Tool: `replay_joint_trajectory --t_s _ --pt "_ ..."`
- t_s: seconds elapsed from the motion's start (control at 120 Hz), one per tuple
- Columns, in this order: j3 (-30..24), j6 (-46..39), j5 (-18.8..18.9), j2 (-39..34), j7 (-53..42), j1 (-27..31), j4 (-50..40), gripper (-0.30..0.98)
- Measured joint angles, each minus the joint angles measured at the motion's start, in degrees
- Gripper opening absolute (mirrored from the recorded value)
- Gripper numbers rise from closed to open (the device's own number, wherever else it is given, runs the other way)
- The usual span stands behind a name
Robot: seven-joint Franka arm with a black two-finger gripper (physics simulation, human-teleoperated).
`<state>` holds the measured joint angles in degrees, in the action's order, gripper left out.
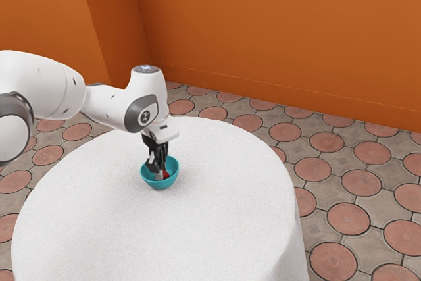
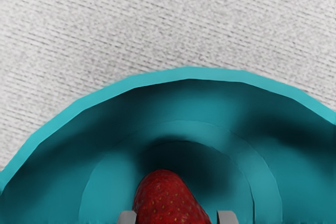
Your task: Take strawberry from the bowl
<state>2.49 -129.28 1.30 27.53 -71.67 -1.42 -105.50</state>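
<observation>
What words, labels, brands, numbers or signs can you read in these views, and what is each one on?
None can be read for certain.
Pale mark on the arm's grey joint cover: too small to read.
Small dark mark on the white housing below it: too small to tell whether it is lettering.
Bowl, strawberry and tablecloth: no text that I can see.

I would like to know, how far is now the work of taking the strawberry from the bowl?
Reaching looks done: the claw is down inside the bowl, at the strawberry. In hand, it seems, is the grasp; I cannot tell whether it is secured. Lifting the berry out is left, as it lies below the bowl's rim.
</observation>
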Motion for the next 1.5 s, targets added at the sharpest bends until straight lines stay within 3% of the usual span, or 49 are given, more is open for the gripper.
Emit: replay_joint_trajectory --t_s 0.267,0.45,0.55,0.717,0.95,1.133,1.25,1.5 --pt "0.1 1.3 0.2 -6.0 0.1 -1.0 -1.5 0.0" --pt "0.0 3.8 0.4 -10.8 0.4 -4.7 -1.3 -0.01" --pt "-2.3 4.5 0.6 -11.2 0.7 -5.9 -0.9 -0.01" --pt "-6.2 4.8 0.6 -8.4 1.4 -6.8 1.1 -0.02" --pt "-7.2 2.9 0.5 0.7 2.2 -8.0 4.2 -0.02" --pt "-7.3 2.6 0.3 1.3 2.3 -7.9 4.4 0.34" --pt "-7.3 2.7 0.1 0.1 2.5 -7.9 4.3 0.48" --pt "-5.4 16.6 1.8 -22.1 11.4 -7.0 3.2 0.62"
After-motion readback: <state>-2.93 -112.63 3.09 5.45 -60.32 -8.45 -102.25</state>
